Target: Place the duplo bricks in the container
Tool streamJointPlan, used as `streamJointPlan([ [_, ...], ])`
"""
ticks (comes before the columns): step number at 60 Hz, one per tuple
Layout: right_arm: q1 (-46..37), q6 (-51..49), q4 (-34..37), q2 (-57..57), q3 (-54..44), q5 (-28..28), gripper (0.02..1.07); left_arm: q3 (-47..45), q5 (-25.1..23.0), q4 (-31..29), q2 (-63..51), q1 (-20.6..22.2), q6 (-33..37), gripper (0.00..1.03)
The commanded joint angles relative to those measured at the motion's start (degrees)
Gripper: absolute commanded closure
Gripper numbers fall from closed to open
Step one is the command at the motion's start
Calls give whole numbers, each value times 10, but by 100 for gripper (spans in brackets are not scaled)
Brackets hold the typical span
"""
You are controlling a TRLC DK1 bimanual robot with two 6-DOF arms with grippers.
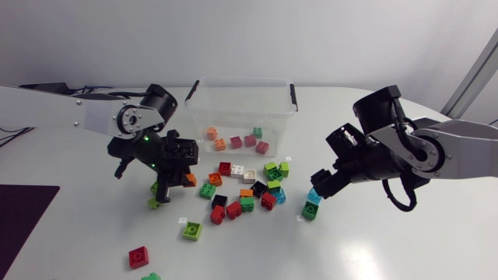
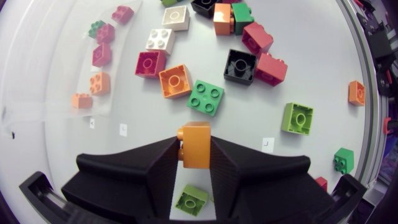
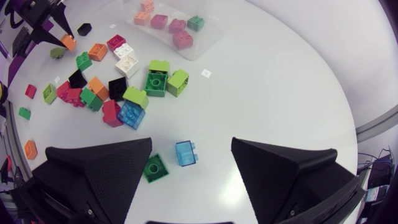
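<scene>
Slippage is my main worry from here. In the head view, my left claw (image 1: 185, 175) is clamped on an orange brick (image 1: 191, 180) beside the loose pile of bricks (image 1: 247, 193). That is short of the clear container (image 1: 241, 81), which already holds a few bricks. My right claw (image 1: 317, 189) hangs over a light blue brick (image 1: 313, 195), with a green brick (image 1: 310, 211) just beside it on the tabletop (image 1: 389, 241). To reach the container the orange brick has to clear the near wall, and a low carry could knock it loose against the rim. In the left wrist view, the fingers (image 2: 163, 163) pinch only the lower part of the orange brick (image 2: 196, 138), and most of it sticks out ahead of them. A quick swing could therefore twist it free. A lime brick (image 2: 191, 199) lies under the claw, so a dip could scatter it. In the right wrist view, the right claw (image 3: 191, 146) stands wide apart, with the light blue brick (image 3: 185, 152) lying between the fingers and touching neither. The green brick (image 3: 155, 168) sits close to one finger, so I judge that closing could shove it aside or catch both bricks at once. The container (image 3: 214, 38) lies well ahead, past the pile.
</scene>
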State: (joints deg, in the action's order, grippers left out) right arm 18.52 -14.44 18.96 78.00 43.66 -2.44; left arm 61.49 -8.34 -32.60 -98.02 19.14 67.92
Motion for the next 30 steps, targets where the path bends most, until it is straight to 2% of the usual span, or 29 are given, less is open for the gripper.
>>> streamJointPlan([
  [1,-15,-34,-16,21,-20,-8,21,-24,-4,-9,42,3,-21,82],
  [8,-33,-61,-25,53,-22,-24,21,-33,-4,-10,92,13,-64,82],
  [17,-43,-81,-49,94,-28,-41,29,-23,-4,-12,134,15,-125,82],
  [30,-43,-92,-55,109,-35,-49,29,20,-5,-25,158,20,-195,82],
])
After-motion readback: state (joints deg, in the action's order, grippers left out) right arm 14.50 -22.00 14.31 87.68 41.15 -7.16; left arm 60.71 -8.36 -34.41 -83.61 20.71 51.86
